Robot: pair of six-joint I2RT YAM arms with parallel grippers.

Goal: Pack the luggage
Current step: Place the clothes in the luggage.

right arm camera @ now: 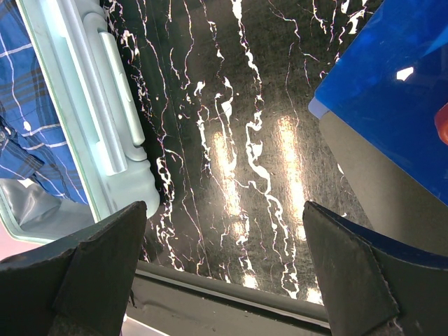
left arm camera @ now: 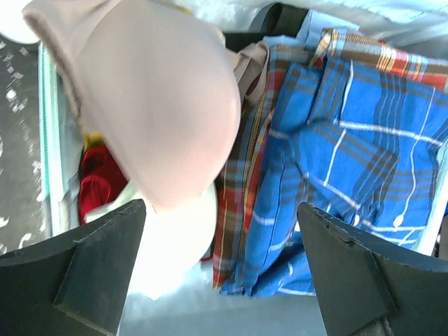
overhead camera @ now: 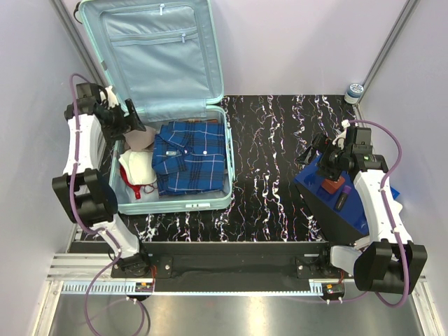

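The left arm (overhead camera: 75, 150) and right arm (overhead camera: 378, 203) wear white shells with bulky black joints; a purple cable (overhead camera: 71, 89) loops along each. Dark grey, wedge-shaped jaws tip both.

Top view: the upper edge cuts off the far end of the suitcase (overhead camera: 157, 70) lid. The right arm (overhead camera: 383, 210) covers part of the blue box (overhead camera: 318, 194). Left wrist view: the beige garment (left arm camera: 161, 98) is blurred and cropped at the top edge.
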